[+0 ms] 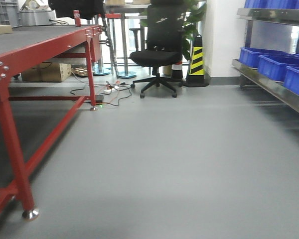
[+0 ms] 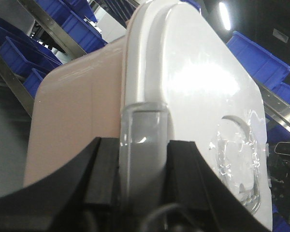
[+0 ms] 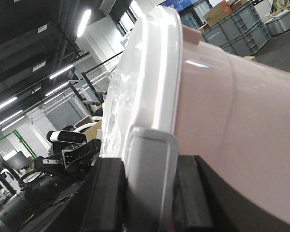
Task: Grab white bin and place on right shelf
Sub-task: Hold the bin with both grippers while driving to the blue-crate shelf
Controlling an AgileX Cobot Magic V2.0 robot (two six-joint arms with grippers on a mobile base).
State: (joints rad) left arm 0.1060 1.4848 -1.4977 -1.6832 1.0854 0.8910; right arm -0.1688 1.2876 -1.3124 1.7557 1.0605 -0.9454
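The white bin [image 2: 87, 111] fills the left wrist view: pale beige tub, white lid with a grey recessed handle. My left gripper [image 2: 142, 166] is shut on the grey latch at one end of the bin. My right gripper [image 3: 150, 188] is shut on the grey latch at the other end of the bin [image 3: 232, 121]. The bin is held off the ground between both grippers. The right shelf [image 1: 269, 82], a stainless steel rack, stands at the right edge of the front view; the bin and grippers do not show there.
Blue crates [image 1: 276, 64] sit on the steel rack. A red-framed table [image 1: 20, 55] with a dark mat stands at left. A black office chair [image 1: 157, 55] and a yellow-black cone [image 1: 196, 62] stand ahead, with cables [image 1: 107, 92] on the grey floor.
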